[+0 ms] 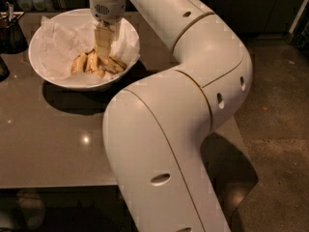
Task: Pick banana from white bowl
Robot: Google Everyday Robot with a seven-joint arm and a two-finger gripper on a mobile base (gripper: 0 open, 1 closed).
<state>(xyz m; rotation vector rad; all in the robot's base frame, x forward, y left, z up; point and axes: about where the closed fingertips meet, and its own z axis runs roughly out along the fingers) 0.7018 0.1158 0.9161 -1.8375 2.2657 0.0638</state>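
Note:
The white bowl (31, 57), lined with crinkled white paper (60, 37), stands at the far left of the table. Short yellow-brown banana pieces (81, 63) lie in its bottom. My gripper (103, 58) points straight down inside the bowl, its tip among the pieces at the right of the pile. A longer yellow piece (117, 64) sticks out to the right from under the gripper. I cannot tell whether it is the long whole banana, and the gripper hides the rest of it.
A dark glass container (11, 33) stands left of the bowl at the table's far left edge. My white arm (164, 129) arches across the table's right side and hides it. The brown tabletop (48, 144) ends near the bottom; floor (275, 129) lies to the right.

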